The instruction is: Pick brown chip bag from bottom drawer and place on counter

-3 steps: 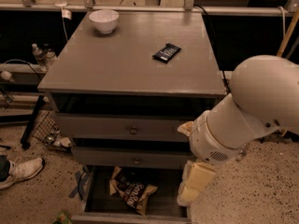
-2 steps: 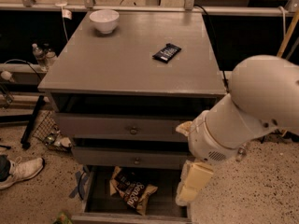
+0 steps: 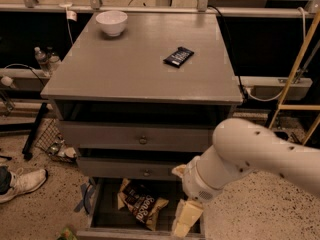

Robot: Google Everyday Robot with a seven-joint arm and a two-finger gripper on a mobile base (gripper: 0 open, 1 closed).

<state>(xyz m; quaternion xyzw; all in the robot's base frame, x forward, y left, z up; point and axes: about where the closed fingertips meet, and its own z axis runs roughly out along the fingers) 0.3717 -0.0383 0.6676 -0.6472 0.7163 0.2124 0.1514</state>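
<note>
The brown chip bag (image 3: 142, 204) lies crumpled inside the open bottom drawer (image 3: 96, 206), left of the drawer's middle. My gripper (image 3: 187, 218), cream-coloured at the end of the thick white arm (image 3: 250, 154), hangs over the drawer's right part, just to the right of the bag and apart from it. The grey counter (image 3: 135, 74) is the cabinet's top, above the two upper drawers.
A white bowl (image 3: 111, 22) stands at the counter's far left and a small black wrapper (image 3: 178, 56) lies right of its middle. A white shoe (image 3: 22, 184) and a wire basket (image 3: 55, 141) are on the floor to the left. A yellow ladder (image 3: 300, 69) stands at the right.
My arm has come down and to the left, bringing the gripper lower into the drawer's right part. The bag has not moved.
</note>
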